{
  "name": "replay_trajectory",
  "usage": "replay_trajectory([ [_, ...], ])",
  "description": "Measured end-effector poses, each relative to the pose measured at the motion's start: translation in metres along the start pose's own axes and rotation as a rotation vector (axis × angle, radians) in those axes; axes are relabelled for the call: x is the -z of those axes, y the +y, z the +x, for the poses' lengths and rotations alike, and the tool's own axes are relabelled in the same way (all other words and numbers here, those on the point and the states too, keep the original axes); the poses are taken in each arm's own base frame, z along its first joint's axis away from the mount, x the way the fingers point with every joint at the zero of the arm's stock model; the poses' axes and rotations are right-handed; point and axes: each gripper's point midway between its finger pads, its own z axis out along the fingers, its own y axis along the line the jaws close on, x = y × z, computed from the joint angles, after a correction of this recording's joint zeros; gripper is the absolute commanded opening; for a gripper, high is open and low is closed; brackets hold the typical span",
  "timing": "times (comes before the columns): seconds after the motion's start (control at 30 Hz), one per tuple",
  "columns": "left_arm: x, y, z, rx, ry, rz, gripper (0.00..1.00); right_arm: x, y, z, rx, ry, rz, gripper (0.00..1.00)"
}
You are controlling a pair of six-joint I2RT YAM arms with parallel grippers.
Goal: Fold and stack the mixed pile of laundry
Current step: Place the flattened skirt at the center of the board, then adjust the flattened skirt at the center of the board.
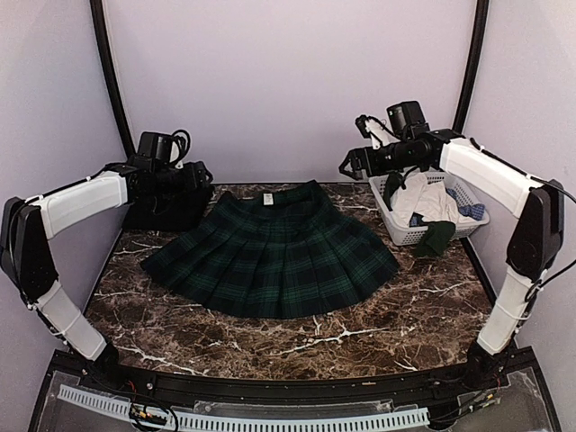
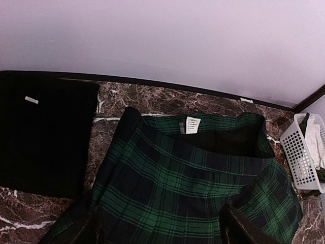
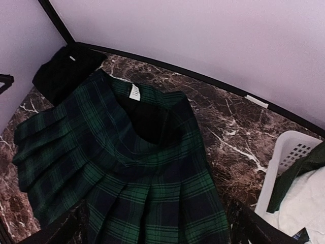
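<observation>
**Q:** Status of the fold-and-stack job?

**A:** One item done, by my estimate. The black cloth (image 2: 43, 137) lies folded flat in the far left corner. The tartan skirt (image 1: 274, 256) is spread out in the middle of the table (image 1: 378, 328), waistband at the far side, not yet folded.

**Q:** Your hands?

**A:** My left gripper (image 2: 160, 231) and right gripper (image 3: 157, 229) are both raised off the table, fingers wide apart, holding nothing.

**Q:** Outstanding work?

**A:** Fold the skirt and stack it on the black cloth. Then empty the basket (image 1: 405, 236), which holds a white garment (image 1: 432, 200), a bluish item (image 1: 470, 211) and a green piece (image 1: 436, 238) draped over the rim.
</observation>
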Motion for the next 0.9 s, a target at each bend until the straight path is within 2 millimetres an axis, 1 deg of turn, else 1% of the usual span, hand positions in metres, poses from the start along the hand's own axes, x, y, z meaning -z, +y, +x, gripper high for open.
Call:
replay_trajectory([
  [0.03,0.002,-0.004,-0.001,-0.005,-0.002,0.015,0.74,0.003,0.005,-0.004,0.003,-0.016,-0.025,0.83],
  [0.1,0.005,-0.011,0.0,-0.02,-0.004,0.043,0.72,0.002,0.014,-0.005,0.005,-0.031,-0.077,0.74],
  [0.17,0.004,-0.019,0.007,-0.041,0.007,0.064,0.69,-0.007,0.021,0.006,0.002,-0.01,-0.121,0.67],
  [0.2,0.002,-0.024,0.015,-0.055,0.025,0.075,0.68,-0.013,0.024,0.012,0.002,0.006,-0.136,0.64],
  [0.3,-0.007,-0.04,0.045,-0.097,0.093,0.111,0.67,-0.043,0.033,0.036,0.0,0.076,-0.19,0.57],
  [0.37,-0.016,-0.05,0.068,-0.122,0.149,0.132,0.67,-0.066,0.036,0.055,0.001,0.13,-0.208,0.53],
  [0.43,-0.028,-0.054,0.095,-0.139,0.214,0.141,0.67,-0.087,0.035,0.078,-0.006,0.191,-0.217,0.52],
  [0.5,-0.037,-0.053,0.121,-0.146,0.279,0.143,0.66,-0.104,0.033,0.098,-0.013,0.241,-0.223,0.51],
  [0.6,-0.044,-0.044,0.151,-0.141,0.355,0.125,0.65,-0.12,0.03,0.126,-0.023,0.302,-0.228,0.47],
  [0.73,-0.048,-0.038,0.172,-0.138,0.409,0.105,0.64,-0.128,0.028,0.157,-0.044,0.368,-0.241,0.46],
  [0.9,-0.045,-0.024,0.201,-0.115,0.473,0.072,0.64,-0.129,0.033,0.195,-0.067,0.44,-0.259,0.46],
])
